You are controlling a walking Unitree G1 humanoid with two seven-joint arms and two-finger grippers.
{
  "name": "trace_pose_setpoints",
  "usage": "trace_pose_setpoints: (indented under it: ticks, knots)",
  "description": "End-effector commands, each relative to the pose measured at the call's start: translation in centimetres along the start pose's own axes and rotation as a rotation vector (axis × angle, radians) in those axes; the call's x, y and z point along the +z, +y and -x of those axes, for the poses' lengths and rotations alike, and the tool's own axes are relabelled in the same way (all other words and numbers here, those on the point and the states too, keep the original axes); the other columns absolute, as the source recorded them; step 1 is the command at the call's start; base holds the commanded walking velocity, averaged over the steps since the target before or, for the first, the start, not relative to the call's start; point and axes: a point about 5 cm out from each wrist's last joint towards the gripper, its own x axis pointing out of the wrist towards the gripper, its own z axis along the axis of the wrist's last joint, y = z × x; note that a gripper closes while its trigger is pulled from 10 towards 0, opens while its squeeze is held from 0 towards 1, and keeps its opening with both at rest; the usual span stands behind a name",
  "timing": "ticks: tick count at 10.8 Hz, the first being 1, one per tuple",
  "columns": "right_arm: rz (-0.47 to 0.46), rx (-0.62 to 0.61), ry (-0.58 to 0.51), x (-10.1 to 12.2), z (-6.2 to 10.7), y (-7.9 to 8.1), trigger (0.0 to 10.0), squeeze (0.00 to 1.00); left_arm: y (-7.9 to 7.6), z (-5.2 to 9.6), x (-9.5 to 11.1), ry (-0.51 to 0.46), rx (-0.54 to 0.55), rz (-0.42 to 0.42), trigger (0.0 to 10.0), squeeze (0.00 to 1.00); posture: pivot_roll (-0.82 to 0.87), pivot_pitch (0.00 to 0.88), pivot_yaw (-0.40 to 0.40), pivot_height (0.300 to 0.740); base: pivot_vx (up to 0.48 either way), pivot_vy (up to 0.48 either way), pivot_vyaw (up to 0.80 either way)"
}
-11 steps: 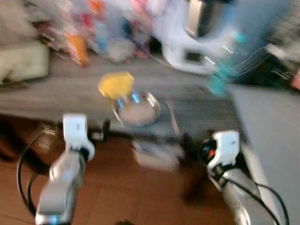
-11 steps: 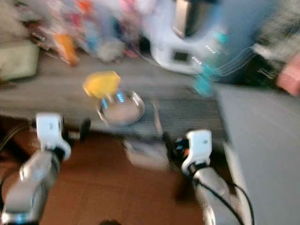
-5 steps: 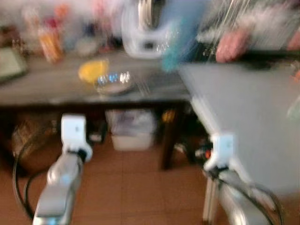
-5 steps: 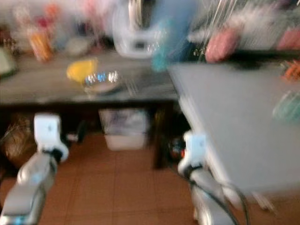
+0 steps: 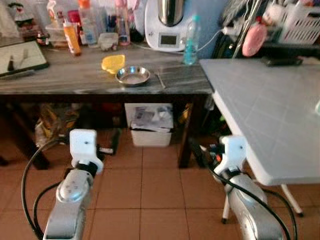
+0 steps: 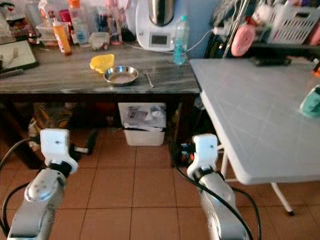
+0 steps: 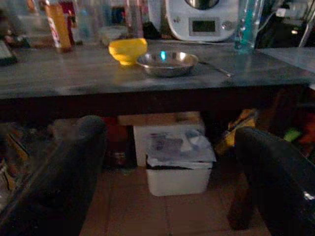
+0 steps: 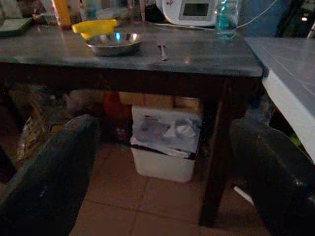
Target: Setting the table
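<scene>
Fingers (image 7: pixel 64 182) of the left gripper (image 7: pixel 167 182) spread wide, nothing between them; fingers (image 8: pixel 44 177) of the right gripper (image 8: pixel 162 182) likewise spread, holding nothing. Both arms held a little above table-top height over the tiled floor (image 5: pixel 150 185), in front of the dark worktop (image 5: pixel 75 80) and well apart from it.

Landmark: dark worktop, grey marbled surface.
- White folding table (image 5: pixel 265 110) stands just beside the worktop's right end, its corner near the worktop's edge. A teal object (image 6: pixel 311 101) lies on it toward its far right side; too small to identify.
- White kitchen machine (image 5: pixel 167 25) with a steel jug at the rear of the worktop, toward the right.
- White bin (image 5: pixel 151 125) with a crumpled liner on the floor underneath the worktop, between its legs.
- Pale tray (image 5: pixel 20 56) or board with a dark rim on the worktop's left end.
- Steel bowl (image 5: pixel 132 76) on the worktop, near the front edge, right of centre.
- Yellow bowl (image 5: pixel 113 63) touching or just behind the steel bowl, on its left rear side; contact cannot be told.
- Blue-green bottle (image 5: pixel 190 46) upright near the worktop's right end, just beside the kitchen machine.
- Orange bottle (image 5: pixel 72 37) upright among assorted bottles at the rear left.
- Spoon or fork (image 5: pixel 160 80) lying flat just right of the steel bowl; which one cannot be told.
</scene>
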Motion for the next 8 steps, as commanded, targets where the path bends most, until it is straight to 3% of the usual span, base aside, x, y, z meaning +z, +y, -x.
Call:
trace_pose_setpoints:
  ticks: [1,3,8]
  knots:
    - [0.006,-0.012,0.001,0.0,0.1,-0.4,10.0,0.0,-0.1,-0.4,0.4,-0.02,-0.006,-0.001,10.0,0.0,0.15,0.0,-0.004,0.74,0.285,0.0,0.0]
    - [0.032,0.006,-0.016,0.3,-0.2,-0.2,10.0,0.0,-0.5,-0.6,0.4,-0.029,-0.027,0.004,10.0,0.0,0.14,0.0,0.0,0.74,0.322,0.0,0.25]
    - [0.035,-0.014,-0.018,0.3,-0.1,-0.3,10.0,0.0,-1.5,-0.8,0.3,-0.031,-0.08,0.028,10.0,0.0,0.13,0.0,0.007,0.74,0.463,0.0,0.78]
